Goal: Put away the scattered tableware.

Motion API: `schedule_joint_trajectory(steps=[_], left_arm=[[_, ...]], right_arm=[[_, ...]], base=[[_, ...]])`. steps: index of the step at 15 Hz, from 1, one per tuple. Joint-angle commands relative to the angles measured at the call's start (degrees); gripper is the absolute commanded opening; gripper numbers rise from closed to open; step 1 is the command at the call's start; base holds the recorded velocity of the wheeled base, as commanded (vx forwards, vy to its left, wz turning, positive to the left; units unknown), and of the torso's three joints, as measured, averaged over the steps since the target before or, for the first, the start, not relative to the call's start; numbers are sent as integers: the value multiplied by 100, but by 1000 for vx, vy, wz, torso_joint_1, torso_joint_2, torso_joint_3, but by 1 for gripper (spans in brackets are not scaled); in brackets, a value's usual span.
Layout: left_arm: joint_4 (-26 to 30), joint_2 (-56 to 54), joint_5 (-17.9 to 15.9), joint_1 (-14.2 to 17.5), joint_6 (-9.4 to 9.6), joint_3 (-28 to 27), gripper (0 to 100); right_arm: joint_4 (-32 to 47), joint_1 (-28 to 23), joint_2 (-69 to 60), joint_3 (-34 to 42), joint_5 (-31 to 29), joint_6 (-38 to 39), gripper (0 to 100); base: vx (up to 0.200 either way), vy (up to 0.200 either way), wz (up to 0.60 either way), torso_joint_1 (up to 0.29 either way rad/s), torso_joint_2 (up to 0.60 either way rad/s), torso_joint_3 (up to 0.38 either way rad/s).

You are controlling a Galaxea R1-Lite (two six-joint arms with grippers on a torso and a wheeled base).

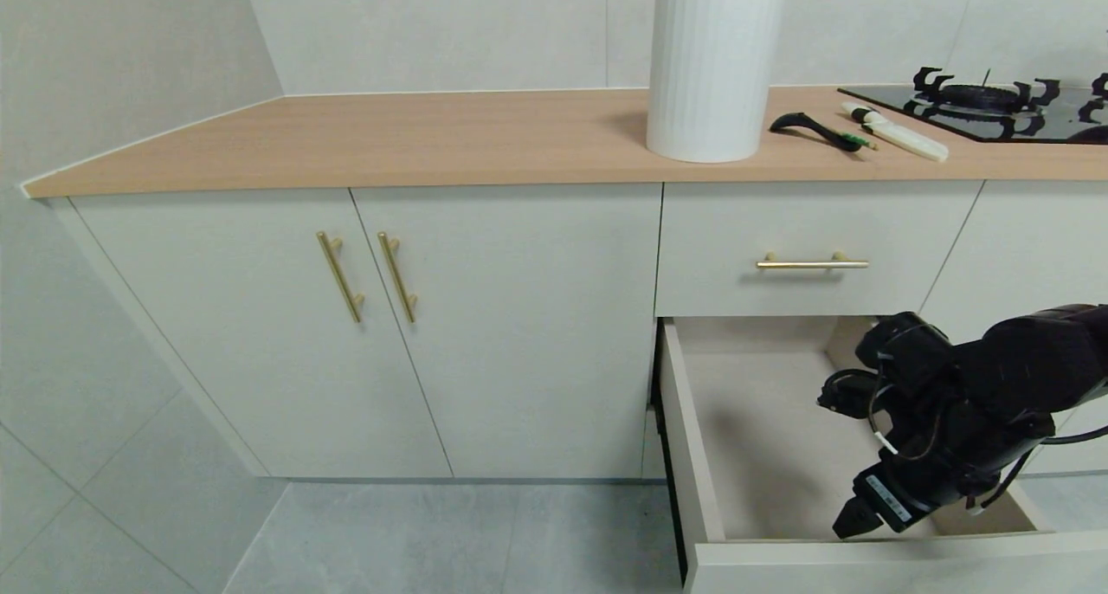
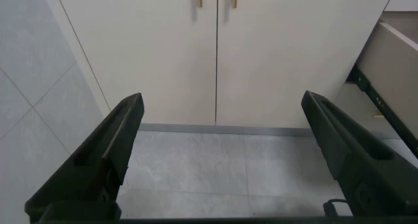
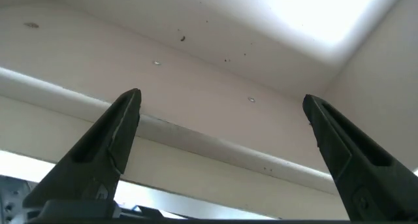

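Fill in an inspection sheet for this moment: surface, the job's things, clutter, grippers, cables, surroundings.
Surface: wood-look countertop over pale cabinets.
Job's things: black-handled utensil and white-handled utensil lie on the countertop near the hob; lower drawer is pulled open.
Clutter: tall white ribbed cylinder stands on the countertop.
Grippers: right gripper open, holding nothing, inside the open drawer; left gripper open, holding nothing, low before the cabinet doors.
Cables: thin wires loop at the right arm's wrist.
Surroundings: gas hob at the countertop's right end; tiled wall; grey tiled floor.
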Motion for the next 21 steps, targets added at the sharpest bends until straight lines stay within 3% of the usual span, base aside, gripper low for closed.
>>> schedule_joint_trajectory(steps=[1,7,13,17,21], left_arm=[[-1,2,2,0,-1,0,100],[-1,2,2,0,-1,0,100],[-1,2,2,0,-1,0,100],[-1,2,2,0,-1,0,100],[-1,2,2,0,-1,0,100]], right_arm=[[280,113,-10,10,-2,-67,100],[131,78,-19,-333,15,126,100],[-1276,-159,-555,-342,7,926,100],[-1803,-186,-828,-219,-2,1040,100],[-3007,-195,-872,194,-327,1040,100]], base=[[0,0,0,0,0,0],[0,0,0,0,0,0],[0,0,0,0,0,0],[0,0,0,0,0,0],[0,0,0,0,0,0]])
